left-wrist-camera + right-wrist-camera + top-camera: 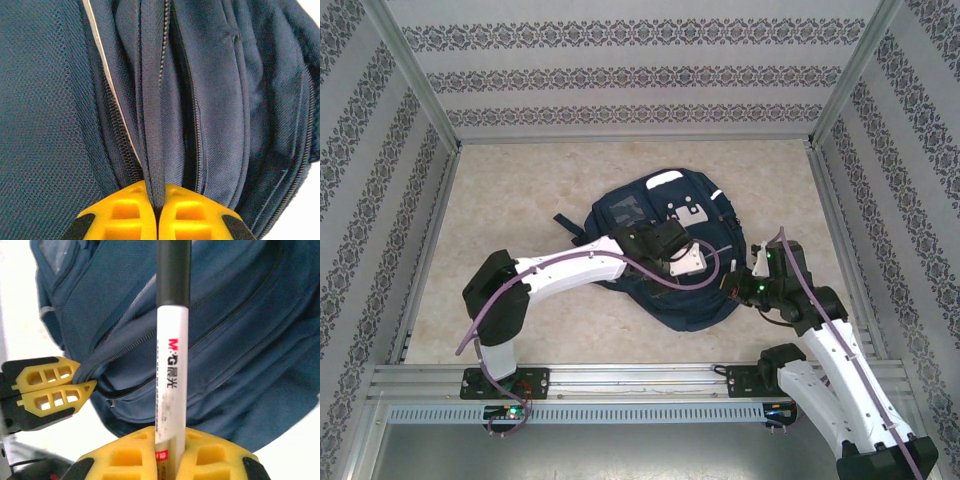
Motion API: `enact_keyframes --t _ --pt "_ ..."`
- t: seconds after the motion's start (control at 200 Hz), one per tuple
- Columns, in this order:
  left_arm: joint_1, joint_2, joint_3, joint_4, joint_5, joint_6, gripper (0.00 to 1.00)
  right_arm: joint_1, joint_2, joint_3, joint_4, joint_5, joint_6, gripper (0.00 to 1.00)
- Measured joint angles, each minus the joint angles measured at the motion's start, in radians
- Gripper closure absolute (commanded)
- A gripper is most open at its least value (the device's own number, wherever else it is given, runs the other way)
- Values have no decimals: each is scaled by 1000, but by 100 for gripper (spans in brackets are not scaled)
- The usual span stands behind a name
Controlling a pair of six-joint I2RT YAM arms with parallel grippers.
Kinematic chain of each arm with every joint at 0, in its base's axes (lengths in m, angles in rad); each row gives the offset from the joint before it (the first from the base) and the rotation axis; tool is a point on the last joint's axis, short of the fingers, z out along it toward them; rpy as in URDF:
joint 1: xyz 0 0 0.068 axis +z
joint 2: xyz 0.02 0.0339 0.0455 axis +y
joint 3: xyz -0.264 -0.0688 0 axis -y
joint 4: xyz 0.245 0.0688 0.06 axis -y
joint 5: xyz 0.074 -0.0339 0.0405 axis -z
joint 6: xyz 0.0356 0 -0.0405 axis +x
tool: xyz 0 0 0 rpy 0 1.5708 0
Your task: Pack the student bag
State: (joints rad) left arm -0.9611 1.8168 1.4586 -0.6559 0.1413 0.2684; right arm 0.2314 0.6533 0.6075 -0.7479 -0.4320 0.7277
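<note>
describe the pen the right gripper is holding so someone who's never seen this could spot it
Find the navy student bag lying mid-table. At its right edge, the right gripper is shut on a marker that sticks out from its jaws. What sets it apart is its white barrel with a dark cap and red M&G lettering, against the blue fabric behind it.

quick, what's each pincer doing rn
left pincer: closed on a zipper strip of the student bag
right pincer: closed, holding a white marker
</note>
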Motion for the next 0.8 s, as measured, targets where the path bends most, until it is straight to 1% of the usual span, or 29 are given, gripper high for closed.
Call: enact_keyframes --t 0.095,0.165,0.26,0.32,0.395,0.58,0.625,0.68,0.705,0.734,0.774,0.799 --pt "32 -9 35 -16 34 -55 100 0 -48 -65 71 -72 95 100" --pt "69 -19 46 -16 82 -109 100 0 -80 -94 117 -121 158 100" --pt "114 -37 47 -11 155 -184 100 1 -90 -127 208 -227 219 100" --pt "129 -48 47 -4 196 -224 100 2 -57 -140 249 -285 241 100" --pt "134 -55 47 11 235 -269 100 2 0 -148 291 -325 267 98" --pt "133 -56 47 42 304 -350 100 9 121 -181 452 -332 364 98" --pt "133 -56 47 51 319 -365 100 9 166 -181 504 -332 383 95" --pt "132 -56 47 65 338 -387 100 9 229 -176 550 -324 404 94" --pt "132 -56 47 71 346 -396 100 9 257 -171 565 -315 415 92" --pt "132 -56 45 81 354 -407 100 13 288 -165 576 -301 429 84" --pt "132 -58 36 102 364 -424 100 23 321 -159 594 -262 462 70" --pt "132 -61 28 116 370 -434 100 35 333 -158 606 -230 476 67"
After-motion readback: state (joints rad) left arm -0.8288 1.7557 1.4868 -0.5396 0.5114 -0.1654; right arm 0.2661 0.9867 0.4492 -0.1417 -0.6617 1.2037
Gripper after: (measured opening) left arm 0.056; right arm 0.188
